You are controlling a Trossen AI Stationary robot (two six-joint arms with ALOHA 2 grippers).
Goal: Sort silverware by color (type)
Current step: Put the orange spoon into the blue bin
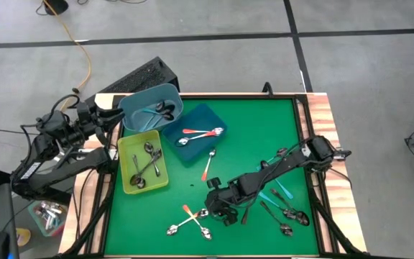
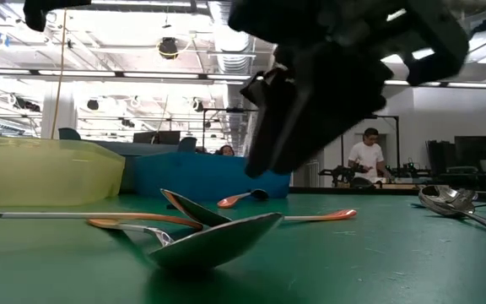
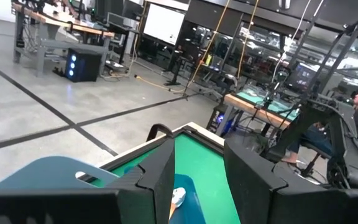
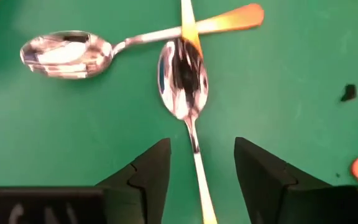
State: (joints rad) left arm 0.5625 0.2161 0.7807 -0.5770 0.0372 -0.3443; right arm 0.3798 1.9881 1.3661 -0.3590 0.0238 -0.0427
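Room: grey concrete floor with dark lines around a green counter (image 1: 257, 137) edged in wood.
High view, bins: teal tub (image 1: 152, 108) resting at the far-left corner with dark spoons inside; dark-blue tray (image 1: 203, 119) carrying two orange-handled spoons (image 1: 201, 132); yellow tray (image 1: 129, 155) carrying silver spoons (image 1: 149, 164).
High view, loose silverware: one orange-handled spoon (image 1: 208, 166) mid-counter; crossed cluster (image 1: 190, 221) at the near edge; dark and teal-handled pile (image 1: 284, 208) near the right edge.
High view, right pincer (image 1: 220, 210): low over the counter, just beside the crossed cluster.
High view, left pincer (image 1: 124, 109): at the teal tub's rim.
Low view: crossed spoons (image 2: 213, 236) in front, bowls on the cloth; dark arm looming above; person in white standing far behind.
Left wrist view: left pincer (image 3: 197, 180) fingers apart; not clamped on the tub.
Right wrist view: right pincer (image 4: 196, 171) fingers apart, straddling a spoon's thin handle (image 4: 197, 171), not clamped; second spoon (image 4: 67, 53) lying crosswise beyond.
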